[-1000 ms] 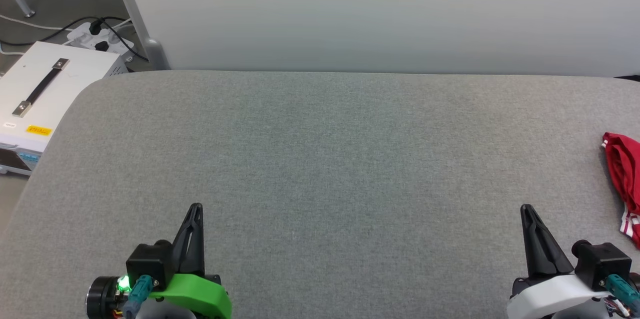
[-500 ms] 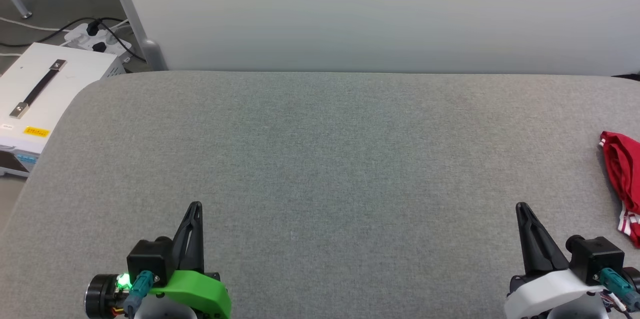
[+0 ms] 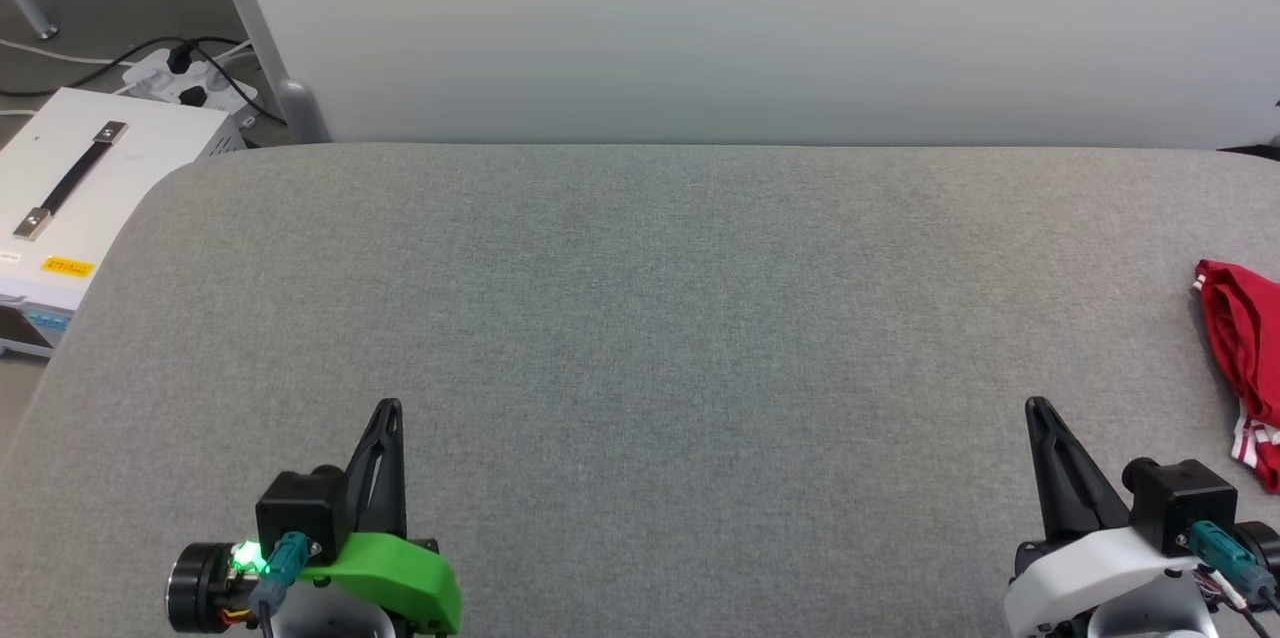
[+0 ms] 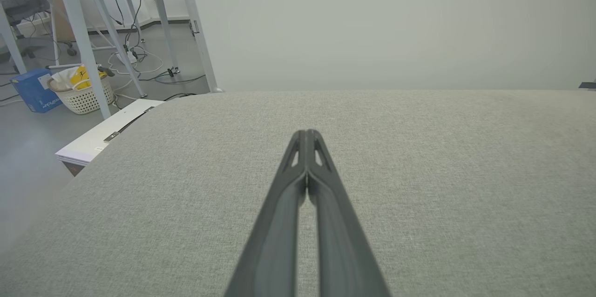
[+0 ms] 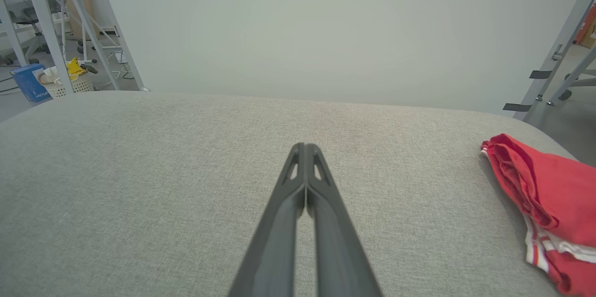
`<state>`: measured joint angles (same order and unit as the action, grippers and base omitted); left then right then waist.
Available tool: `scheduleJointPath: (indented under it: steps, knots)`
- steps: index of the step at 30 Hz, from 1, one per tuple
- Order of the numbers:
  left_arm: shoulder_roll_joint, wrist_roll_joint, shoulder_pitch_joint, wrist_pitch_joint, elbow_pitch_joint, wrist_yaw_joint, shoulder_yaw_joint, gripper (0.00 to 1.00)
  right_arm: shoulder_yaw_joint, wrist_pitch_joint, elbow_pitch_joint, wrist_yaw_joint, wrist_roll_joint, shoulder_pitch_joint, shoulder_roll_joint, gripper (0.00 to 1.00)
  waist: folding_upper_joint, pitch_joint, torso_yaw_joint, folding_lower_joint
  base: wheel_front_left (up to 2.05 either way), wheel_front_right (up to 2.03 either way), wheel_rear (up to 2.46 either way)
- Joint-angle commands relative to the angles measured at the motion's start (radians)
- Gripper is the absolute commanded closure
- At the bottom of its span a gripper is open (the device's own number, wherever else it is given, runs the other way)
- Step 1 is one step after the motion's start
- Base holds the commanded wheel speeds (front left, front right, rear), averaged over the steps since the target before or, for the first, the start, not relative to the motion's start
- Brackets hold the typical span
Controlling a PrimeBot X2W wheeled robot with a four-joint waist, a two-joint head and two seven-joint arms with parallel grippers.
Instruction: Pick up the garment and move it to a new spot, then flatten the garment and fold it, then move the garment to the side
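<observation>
left pincer point(image 3: 389, 410) closed tight, empty, 7 o'clock | right pincer point(image 3: 1036, 408) same deal, 5 o'clock | garment point(image 3: 1245, 338) bunched at 3 o'clock on grey tabletop point(image 3: 640, 298)

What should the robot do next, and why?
Probably swing the right end effector sideways toward the red shirt. The shirt lies bunched up off to that end effector's right, with nothing touching it, and the end effector is shut and empty, so it has to get closer before it can grab.

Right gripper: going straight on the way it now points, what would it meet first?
Nothing nearby: the right gripper, jaws shut, points over the grey surface toward the pale wall. The garment lies right of that line. Depth unclear.
</observation>
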<state>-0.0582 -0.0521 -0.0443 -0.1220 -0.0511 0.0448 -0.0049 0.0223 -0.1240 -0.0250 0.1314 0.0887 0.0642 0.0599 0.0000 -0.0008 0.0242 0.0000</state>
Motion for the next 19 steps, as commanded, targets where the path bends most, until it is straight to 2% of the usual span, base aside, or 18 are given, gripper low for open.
scheduleJointPath:
  steps: [1,19]
  knots:
    - [0.004,0.007,0.019,0.007,0.006,-0.008,0.001,1.0,-0.003,0.007,0.009,0.0,-0.012,-0.018,-0.004,1.0,0.0,0.0,-0.001,0.0,0.0,0.0,0.0]
    - [0.005,0.021,0.027,0.043,0.02,-0.02,0.002,1.0,-0.009,0.043,0.014,-0.001,-0.036,-0.032,-0.006,1.0,0.0,0.0,-0.008,0.0,0.0,0.0,0.0]
